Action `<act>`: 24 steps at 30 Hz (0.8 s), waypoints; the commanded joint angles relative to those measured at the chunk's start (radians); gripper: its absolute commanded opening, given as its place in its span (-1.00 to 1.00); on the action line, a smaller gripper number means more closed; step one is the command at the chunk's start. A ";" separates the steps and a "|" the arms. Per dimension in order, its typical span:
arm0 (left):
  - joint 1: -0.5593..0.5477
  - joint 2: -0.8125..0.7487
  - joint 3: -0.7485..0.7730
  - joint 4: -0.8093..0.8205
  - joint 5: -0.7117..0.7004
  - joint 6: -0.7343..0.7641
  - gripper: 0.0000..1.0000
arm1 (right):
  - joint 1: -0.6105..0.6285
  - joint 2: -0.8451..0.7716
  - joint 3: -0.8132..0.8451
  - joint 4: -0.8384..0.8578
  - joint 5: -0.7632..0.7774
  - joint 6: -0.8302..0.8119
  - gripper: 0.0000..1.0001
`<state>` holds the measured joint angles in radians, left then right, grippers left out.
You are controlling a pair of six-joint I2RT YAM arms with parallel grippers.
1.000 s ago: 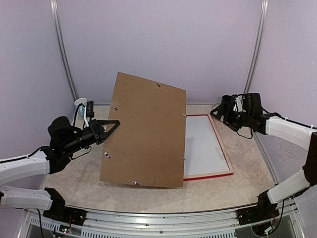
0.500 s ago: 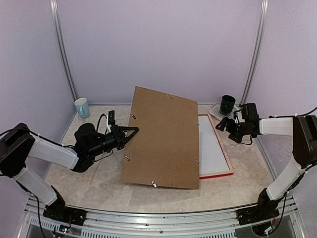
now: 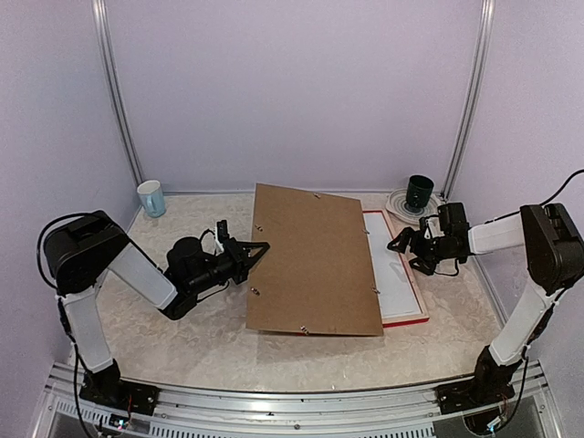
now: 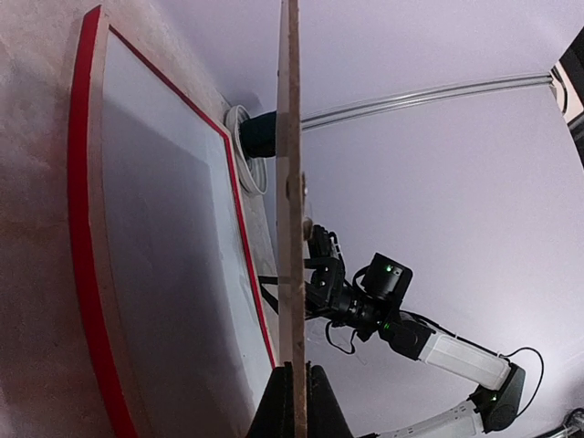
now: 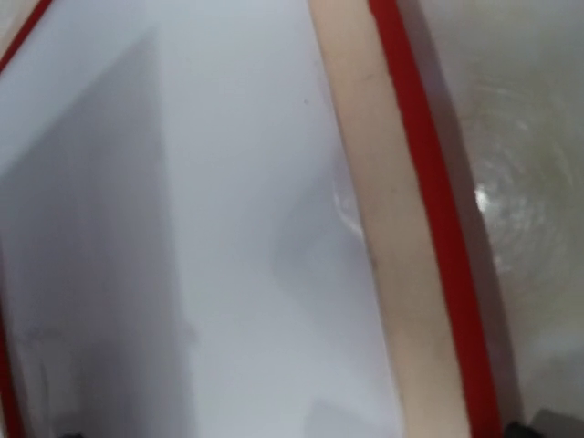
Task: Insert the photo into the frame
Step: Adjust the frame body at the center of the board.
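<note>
My left gripper [image 3: 258,248] is shut on the left edge of a plain brown backing board [image 3: 315,260]. It holds the board tilted over the red frame [image 3: 412,283], covering most of it. In the left wrist view the board's edge [image 4: 292,182] runs straight up from between my fingers [image 4: 296,401], above the frame's red rail [image 4: 87,228]. A white sheet [image 4: 164,228] lies inside the frame. The photo is hidden. My right gripper [image 3: 401,245] is open, low beside the frame's right rail; its camera shows that pale and red rail [image 5: 365,182] and the white sheet [image 5: 182,228].
A pale blue cup [image 3: 151,197] stands at the back left. At the back right a dark green cup [image 3: 420,192] sits on a plate [image 3: 399,203], just behind the frame. Purple walls close in the table on three sides.
My left arm has carried the board to the right and lowered it flatter over the frame. My right arm has dropped and moved in to the frame's right rail.
</note>
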<state>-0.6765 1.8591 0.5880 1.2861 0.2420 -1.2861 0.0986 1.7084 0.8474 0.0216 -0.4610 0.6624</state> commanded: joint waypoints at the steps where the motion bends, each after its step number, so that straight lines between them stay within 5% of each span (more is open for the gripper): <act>1: -0.008 0.051 0.063 0.148 -0.028 -0.067 -1.00 | -0.008 0.010 -0.024 0.068 -0.082 0.006 0.98; 16: 0.000 0.146 0.211 -0.098 -0.014 -0.043 -1.00 | 0.019 -0.017 -0.075 0.125 -0.152 0.017 0.98; 24: 0.006 0.158 0.222 -0.065 0.053 -0.007 -1.00 | 0.040 -0.120 0.011 -0.077 0.137 -0.096 0.98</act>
<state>-0.6746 2.0056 0.7719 1.1255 0.2287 -1.3167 0.1184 1.6539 0.7883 0.0662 -0.5053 0.6434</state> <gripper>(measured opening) 0.013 0.992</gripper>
